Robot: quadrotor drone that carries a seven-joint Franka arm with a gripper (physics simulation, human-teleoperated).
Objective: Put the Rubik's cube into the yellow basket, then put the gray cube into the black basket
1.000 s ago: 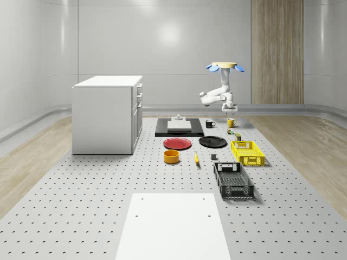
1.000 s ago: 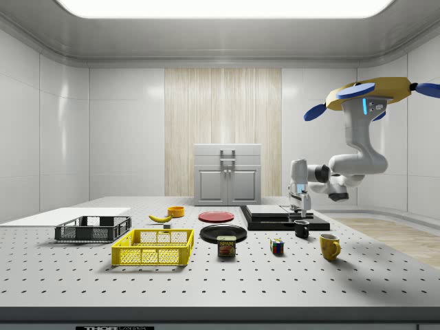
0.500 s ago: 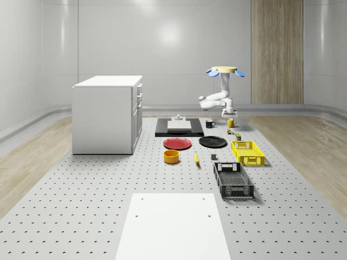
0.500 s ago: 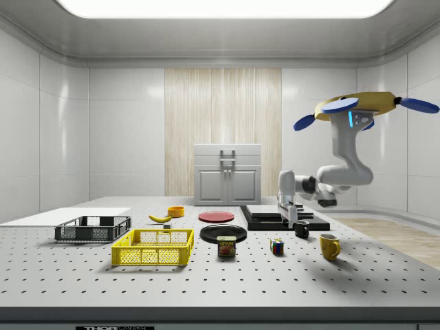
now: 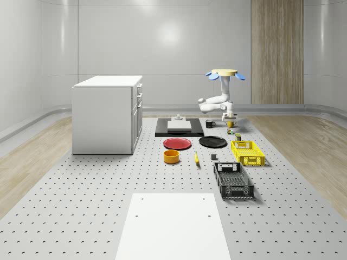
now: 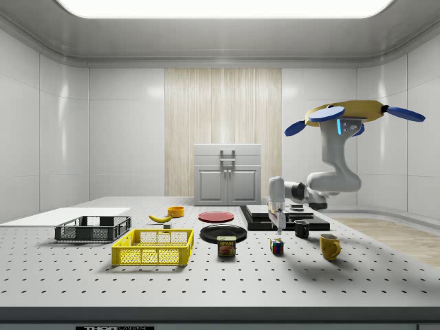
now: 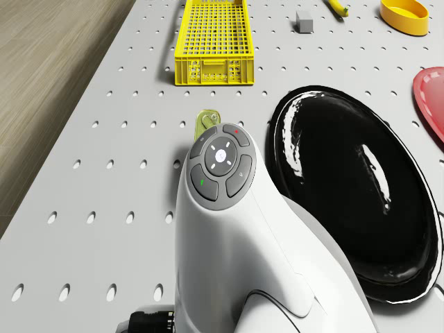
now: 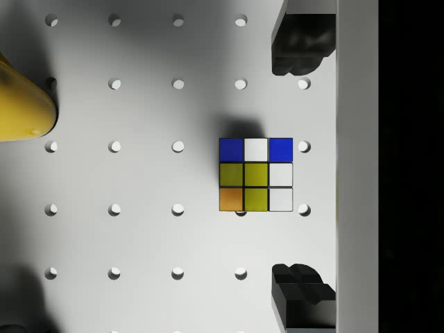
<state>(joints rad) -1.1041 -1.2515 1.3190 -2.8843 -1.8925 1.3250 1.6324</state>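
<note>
On my wrist feed the Rubik's cube (image 8: 256, 174) sits flat on the perforated table (image 8: 139, 236), its top face showing a row of blue, white, blue, then olive-yellow, olive-yellow, white, then orange, olive-yellow, white. The two dark fingertips (image 8: 300, 43) stand well apart, one on each side of the cube, touching nothing, so the pincer is released; the cube lies a little off the line between them.

From the side, the gripper (image 6: 278, 221) hangs just above the Rubik's cube (image 6: 277, 246), which rests on the table between a Spam can (image 6: 226, 246) to the side view's left and a yellow mug (image 6: 329, 246) to its right. The drone (image 6: 347, 113) hovers high over the table, above the yellow mug, the arm folded down and reaching left.

The yellow basket (image 6: 154, 247) is well left of the cube in that view, the black basket (image 6: 93, 228) further left still. On the drone feed the small gray cube (image 7: 304, 21) lies beside the yellow basket (image 7: 211, 43), and a black plate (image 7: 354, 187) lies nearer the arm.
</note>
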